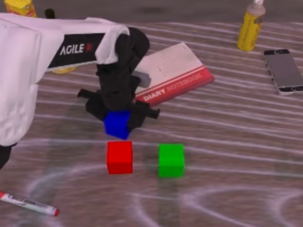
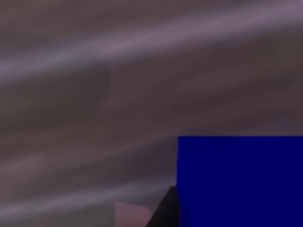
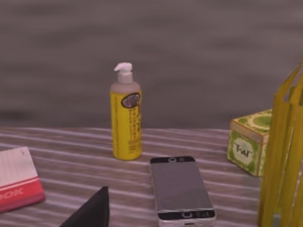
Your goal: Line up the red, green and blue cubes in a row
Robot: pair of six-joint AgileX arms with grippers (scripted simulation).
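My left gripper (image 1: pixel 117 120) is shut on the blue cube (image 1: pixel 117 125), gripping it from above just behind the red cube (image 1: pixel 119 157). The green cube (image 1: pixel 171 160) stands on the table to the right of the red one, a cube's width away, and level with it. In the left wrist view the blue cube (image 2: pixel 239 182) fills the corner, with one dark finger (image 2: pixel 165 210) against its side. Whether the blue cube touches the table cannot be told. My right arm is outside the top view. Only a dark tip of my right gripper (image 3: pixel 92 213) shows in its wrist view.
A red-and-white notebook (image 1: pixel 175 73) lies behind the left gripper. A phone (image 1: pixel 284 71) and a yellow pump bottle (image 1: pixel 251 26) are at the back right. A marker (image 1: pixel 28 203) lies at the front left. A green tea box (image 3: pixel 248 142) sits near the phone.
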